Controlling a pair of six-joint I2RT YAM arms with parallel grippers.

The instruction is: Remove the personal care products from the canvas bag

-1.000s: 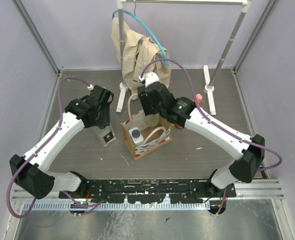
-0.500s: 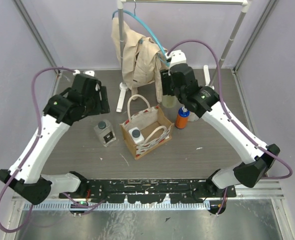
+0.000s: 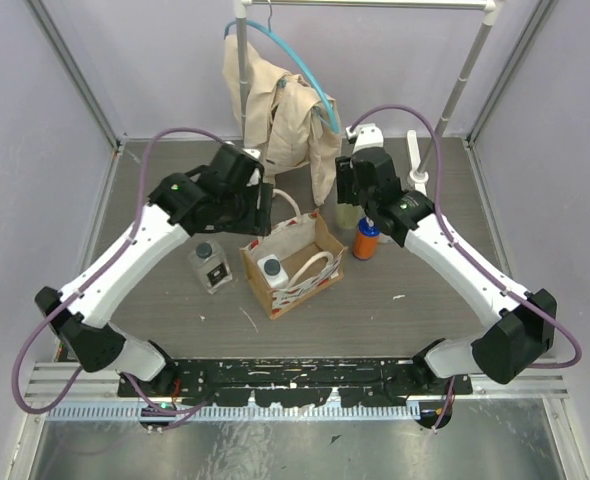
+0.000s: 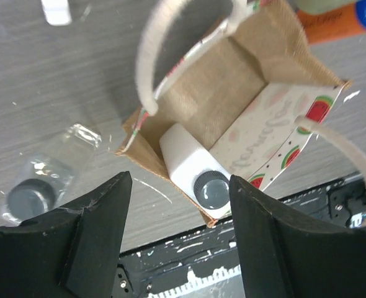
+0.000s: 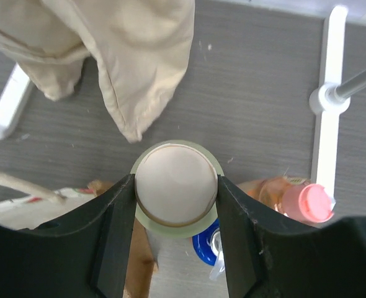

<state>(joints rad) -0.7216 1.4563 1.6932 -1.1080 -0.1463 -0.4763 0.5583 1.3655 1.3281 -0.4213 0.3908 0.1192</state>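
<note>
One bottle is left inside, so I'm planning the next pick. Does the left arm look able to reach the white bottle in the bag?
Probably yes. The left claw hangs open above the canvas bag, whose mouth gapes, and the white bottle inside shows uncovered, nothing over it.

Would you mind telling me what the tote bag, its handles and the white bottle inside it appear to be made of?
The canvas bag looks like coarse tan woven cloth, canvas or jute: the weave shows. Its handles look like soft cream cotton cord, slightly fuzzy. The white bottle seems smooth matte plastic, with a glossier grey top.
</note>
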